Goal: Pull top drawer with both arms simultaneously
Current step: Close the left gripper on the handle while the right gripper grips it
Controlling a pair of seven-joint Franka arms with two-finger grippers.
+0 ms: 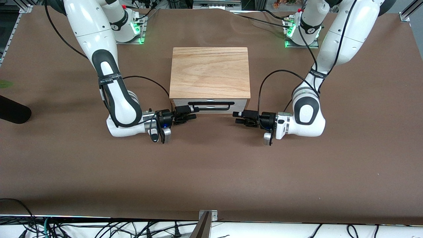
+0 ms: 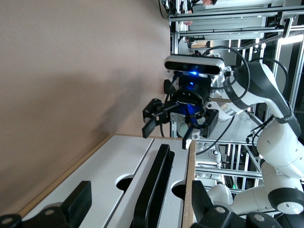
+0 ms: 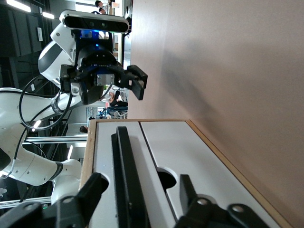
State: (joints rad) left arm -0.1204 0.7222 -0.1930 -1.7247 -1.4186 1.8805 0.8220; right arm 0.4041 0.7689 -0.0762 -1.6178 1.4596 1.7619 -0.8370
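Note:
The top drawer (image 1: pixel 210 100) sits shut in the wooden cabinet (image 1: pixel 210 67), its white front facing the front camera. Its black bar handle (image 1: pixel 209 106) runs along the front. My right gripper (image 1: pixel 192 116) is open, well above the table at the handle's end toward the right arm. My left gripper (image 1: pixel 235 118) is open, just off the handle's other end. In the left wrist view the open fingers (image 2: pixel 78 202) straddle the line of the handle (image 2: pixel 153 187). In the right wrist view the fingers (image 3: pixel 92 190) do the same around the handle (image 3: pixel 126 180).
A second white drawer front (image 2: pixel 109 164) lies below the top one (image 2: pixel 179 166); it also shows in the right wrist view (image 3: pixel 190 152). A black object (image 1: pixel 13 110) lies at the table's edge toward the right arm's end. Brown table (image 1: pixel 211 172) surrounds the cabinet.

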